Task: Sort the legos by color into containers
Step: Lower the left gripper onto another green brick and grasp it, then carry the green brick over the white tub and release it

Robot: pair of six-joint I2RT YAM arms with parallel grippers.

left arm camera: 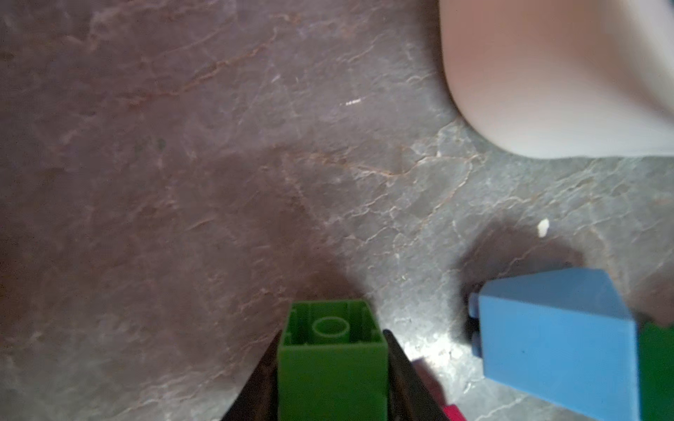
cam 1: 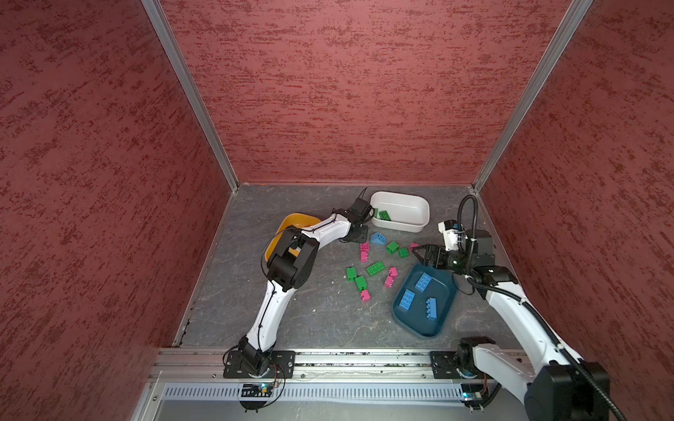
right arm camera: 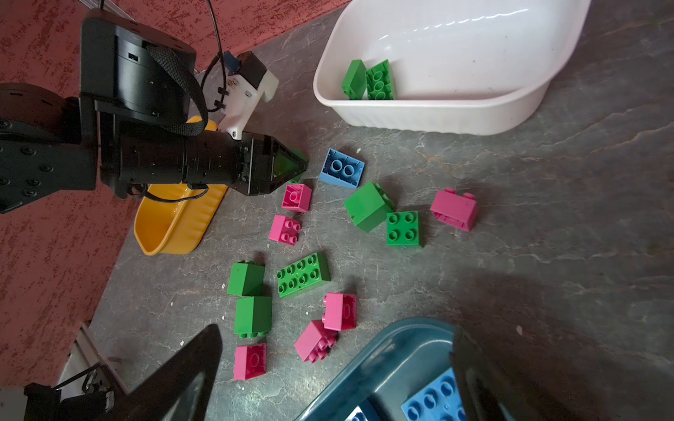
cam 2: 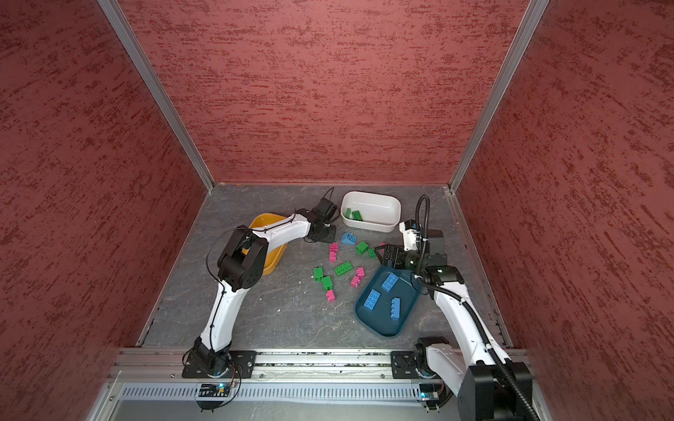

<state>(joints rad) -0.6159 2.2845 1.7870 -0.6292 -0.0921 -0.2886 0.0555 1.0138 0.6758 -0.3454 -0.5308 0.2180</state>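
Note:
In the left wrist view my left gripper (left arm camera: 332,337) is shut on a green lego (left arm camera: 331,364), just above the floor beside the blue sloped lego (left arm camera: 558,342). In a top view it (cam 1: 361,237) sits between the yellow container (cam 1: 291,220) and the white container (cam 1: 399,226), which holds two green legos (cam 1: 384,215). My right gripper (cam 1: 417,255) hangs open and empty over the far rim of the teal container (cam 1: 443,291), which holds three blue legos (cam 1: 423,281). Green legos (cam 1: 375,268) and pink legos (cam 1: 392,277) lie loose between the containers.
Red walls close in the floor on three sides. The white container stands at the back, the yellow one at the left under my left arm, the teal one at the front right. A metal rail (cam 1: 364,359) runs along the front edge.

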